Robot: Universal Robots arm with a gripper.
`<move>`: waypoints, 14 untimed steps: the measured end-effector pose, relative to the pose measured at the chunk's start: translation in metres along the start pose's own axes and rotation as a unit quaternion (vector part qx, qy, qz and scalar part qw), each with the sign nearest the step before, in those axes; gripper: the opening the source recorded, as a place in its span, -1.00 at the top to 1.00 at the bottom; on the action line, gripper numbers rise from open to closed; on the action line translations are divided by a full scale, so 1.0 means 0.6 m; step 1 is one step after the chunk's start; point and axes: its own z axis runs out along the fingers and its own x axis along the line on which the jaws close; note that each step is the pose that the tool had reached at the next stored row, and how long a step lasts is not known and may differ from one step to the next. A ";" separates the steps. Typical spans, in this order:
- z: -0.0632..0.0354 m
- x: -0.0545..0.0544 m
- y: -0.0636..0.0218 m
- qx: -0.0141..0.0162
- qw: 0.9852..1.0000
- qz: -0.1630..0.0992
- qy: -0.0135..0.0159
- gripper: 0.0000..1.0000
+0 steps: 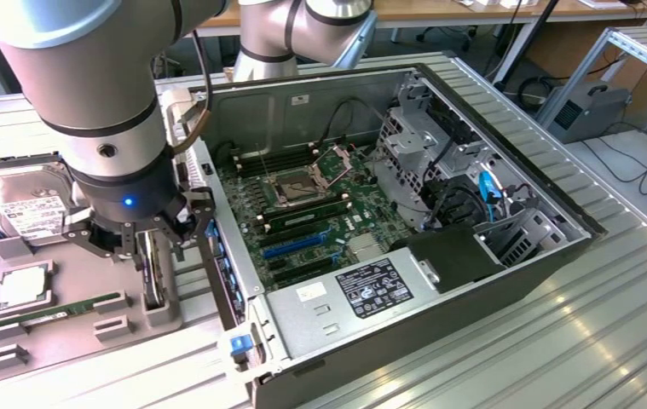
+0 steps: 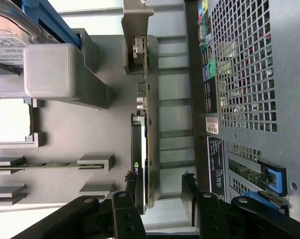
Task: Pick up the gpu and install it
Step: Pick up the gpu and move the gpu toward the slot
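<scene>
The gpu (image 2: 139, 149) is a thin dark card seen edge-on, with a silver metal bracket at one end. It stands upright in a slot of the grey holder (image 1: 67, 341), just beside the open computer case (image 1: 414, 213). The gripper (image 2: 160, 181) hangs over it, its black fingers (image 2: 190, 191) spread open on either side of the card. The holder and case sit on a ribbed metal surface (image 1: 596, 341). Desks and cables lie beyond the case.
</scene>
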 end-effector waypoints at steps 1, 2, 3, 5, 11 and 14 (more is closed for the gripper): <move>0.000 0.000 0.000 0.000 1.000 0.000 0.000 0.04; 0.001 0.000 0.000 0.000 1.000 0.000 0.000 0.04; 0.001 0.000 0.000 0.000 1.000 0.000 0.000 0.04; 0.002 0.000 0.000 0.000 1.000 0.000 0.000 0.04; 0.004 0.000 0.000 0.001 1.000 0.000 0.000 0.04; 0.005 0.000 0.000 0.001 1.000 0.000 0.000 0.04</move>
